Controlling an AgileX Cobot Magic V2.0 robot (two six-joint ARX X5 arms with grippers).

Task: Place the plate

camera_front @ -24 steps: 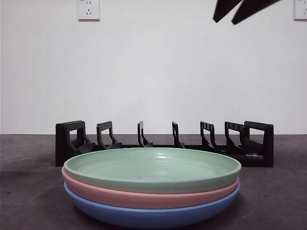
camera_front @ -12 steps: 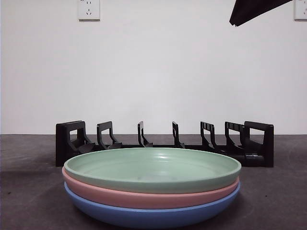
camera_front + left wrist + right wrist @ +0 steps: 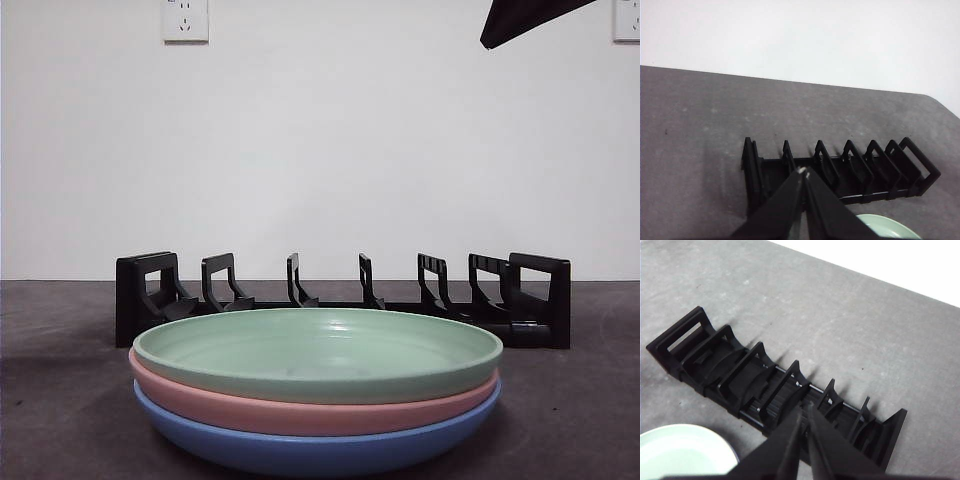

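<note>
While both grippers hang high above the table, nothing is held. The left gripper (image 3: 803,172) has its jaws pressed together at the tips, empty, with the black rack (image 3: 840,172) below it. The right gripper (image 3: 805,407) is likewise closed and empty over the rack (image 3: 770,385). In the front view only one dark tip (image 3: 530,18) shows, at the upper right of the frame; it is the right gripper's.

Lower centre of the front view: the green plate (image 3: 318,352) sits on top of a pink plate (image 3: 300,410), which sits on a blue plate (image 3: 320,448), all stacked just in front of the rack (image 3: 340,300). Every rack slot looks vacant.

Judging from this, the step in hand is reaching for the top plate. To do it well, the jaws need opening before descent, then take only the green rim, clear of the pink one, lift, tilt upright, and slide it between two dividers.
</note>
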